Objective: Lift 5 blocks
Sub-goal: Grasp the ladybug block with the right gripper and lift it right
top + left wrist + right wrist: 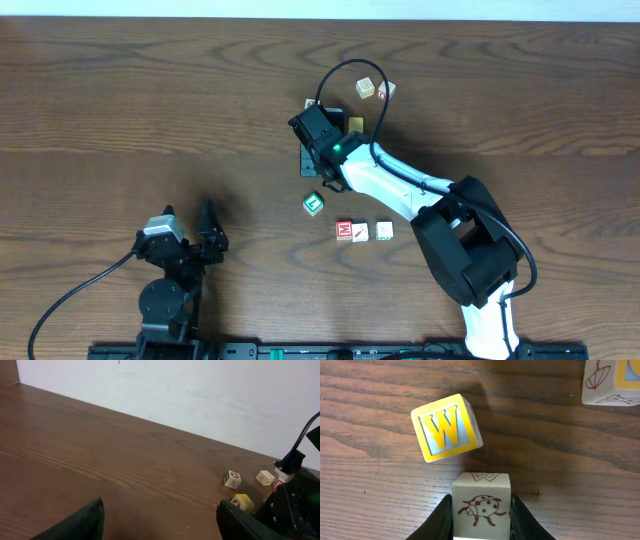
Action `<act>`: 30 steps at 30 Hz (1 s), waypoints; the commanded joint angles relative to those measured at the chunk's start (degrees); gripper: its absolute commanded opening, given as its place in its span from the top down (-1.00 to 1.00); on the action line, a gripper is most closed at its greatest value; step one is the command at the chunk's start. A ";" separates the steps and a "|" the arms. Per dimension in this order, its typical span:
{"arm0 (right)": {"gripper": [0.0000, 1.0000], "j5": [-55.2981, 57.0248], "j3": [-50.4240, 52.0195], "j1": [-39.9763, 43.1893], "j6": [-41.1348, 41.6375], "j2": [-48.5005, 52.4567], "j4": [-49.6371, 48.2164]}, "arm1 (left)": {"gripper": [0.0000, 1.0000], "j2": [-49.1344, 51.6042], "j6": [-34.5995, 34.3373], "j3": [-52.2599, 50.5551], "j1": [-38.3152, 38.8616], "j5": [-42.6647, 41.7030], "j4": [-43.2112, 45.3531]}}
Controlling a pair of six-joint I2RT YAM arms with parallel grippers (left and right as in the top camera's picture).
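Note:
My right gripper (481,512) is shut on a pale wooden block (481,502) with a red ladybug drawing, one finger pressed against each side. In the overhead view this block is hidden under the right arm's wrist (322,135). A green-faced block (313,204) lies below that wrist. A red-faced block (345,230) and two whitish blocks (361,232) (384,230) form a row nearby. My left gripper (190,238) (162,522) stands open over bare wood at the lower left, far from all of them.
A yellow-faced W cube (447,427) (355,124) sits askew just ahead of the held block. Two more cubes (366,88) (384,92) lie at the back, also visible in the left wrist view (232,479) (265,478). The right arm (400,185) crosses the table's right half.

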State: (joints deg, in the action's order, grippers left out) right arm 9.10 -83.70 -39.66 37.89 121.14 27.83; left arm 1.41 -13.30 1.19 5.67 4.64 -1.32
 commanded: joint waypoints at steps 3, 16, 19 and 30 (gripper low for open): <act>0.60 1.20 -1.01 0.52 -2.93 -2.45 4.83 | -0.44 0.07 0.11 -0.96 0.07 0.98 -2.49; 0.58 8.07 -1.01 4.81 -5.81 -28.15 25.99 | -0.44 0.07 0.11 -0.96 0.07 0.96 -2.49; 0.60 10.93 -0.98 5.18 -5.81 -32.59 32.17 | -0.44 0.07 0.11 -0.96 0.07 0.98 -2.49; 0.69 15.96 7.54 5.16 -0.94 -35.21 46.47 | -0.44 0.07 0.11 -0.96 0.07 0.98 -2.49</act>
State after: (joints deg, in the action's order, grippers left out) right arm 22.98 -80.84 -34.83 34.02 85.82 74.94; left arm 1.41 -13.32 1.19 5.67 4.64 -1.34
